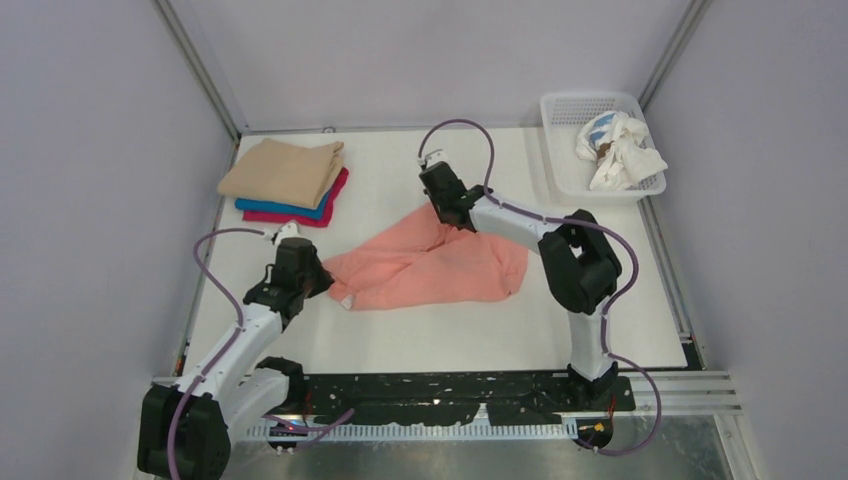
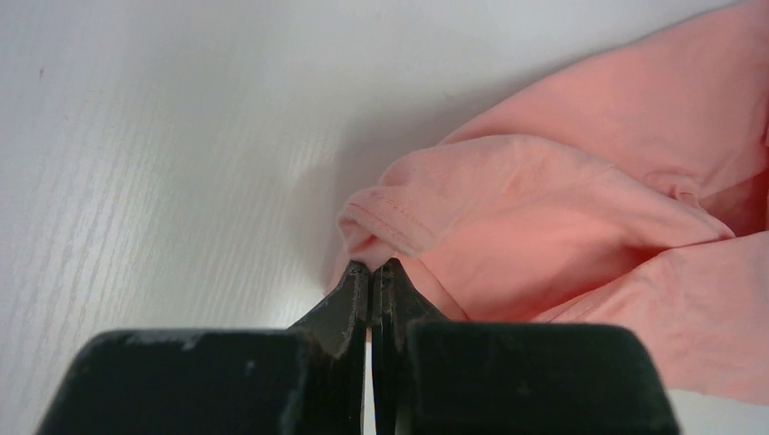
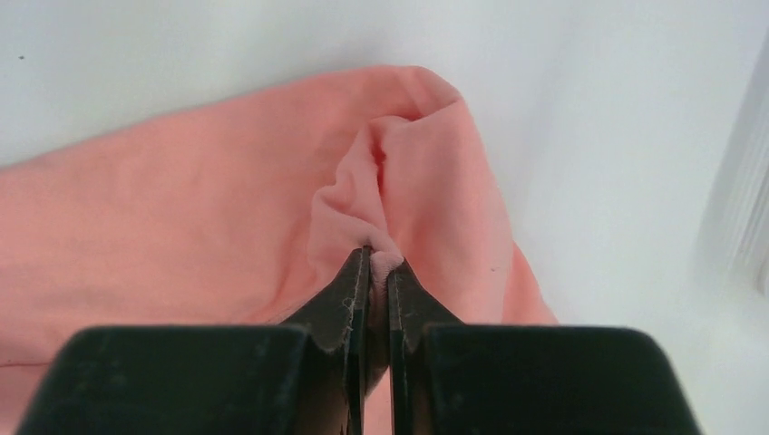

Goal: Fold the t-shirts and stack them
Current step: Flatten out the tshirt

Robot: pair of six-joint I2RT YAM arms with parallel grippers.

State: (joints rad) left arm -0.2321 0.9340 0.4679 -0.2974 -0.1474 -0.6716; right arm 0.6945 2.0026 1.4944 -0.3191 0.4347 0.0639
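1. At the middle of the surface (image 1: 450, 330) lies the salmon-pink shirt (image 1: 430, 265), rumpled and unevenly spread, not yet folded
2. Towards 10 o'clock, well apart from it, sits the finished stack: tan shirt (image 1: 283, 170) on top, blue shirt (image 1: 300, 208) under it, magenta shirt (image 1: 335, 195) at the bottom
3. At the pink shirt's 9 o'clock end, the left pincer (image 2: 372, 267) is clamped tight on the hemmed edge; cloth bunches right at its tips, so the bite looks small
4. At the shirt's 12 o'clock corner, the right pincer (image 3: 379, 258) is likewise pinched closed on a puckered fold of the cloth
5. Judging by this, the step in hand is spreading the shirt out flat, with both grips taken and no fold begun
6. The next move probably calls for raising both held points together and drawing them apart evenly, gently enough that the thin cloth does not slip from the left tips, then laying it down smooth
7. Off at 1 o'clock stands a basket (image 1: 560, 150) holding a white cloth (image 1: 620, 150), away from the work
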